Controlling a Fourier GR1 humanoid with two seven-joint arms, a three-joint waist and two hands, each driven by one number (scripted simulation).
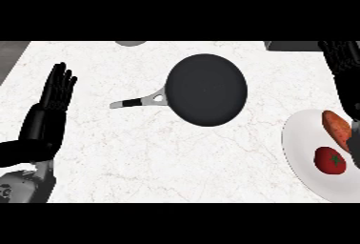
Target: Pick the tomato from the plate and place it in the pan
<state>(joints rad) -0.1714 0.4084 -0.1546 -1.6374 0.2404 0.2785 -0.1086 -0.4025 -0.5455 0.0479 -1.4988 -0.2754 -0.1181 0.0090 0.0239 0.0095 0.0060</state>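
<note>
A red tomato (pixel 329 160) with a green stem lies on a white plate (pixel 299 143) at the right edge of the counter. An orange, oblong vegetable (pixel 336 127) lies just behind the tomato on the same plate. A black pan (pixel 206 89) sits mid-counter, with nothing in it and its grey handle (pixel 137 101) pointing left. My right hand (pixel 342 62) shows along the right edge above the plate, fingers straight and pointing away, holding nothing; part of it is cut off by the view's edge. My left hand (pixel 51 107) rests open at the far left, fingers up.
The white marble counter (pixel 141 157) spans the view. A grey round object (pixel 131 43) peeks in at the back edge. A dark object (pixel 292 45) sits at the back right. The counter's left edge borders a dark strip (pixel 10 57).
</note>
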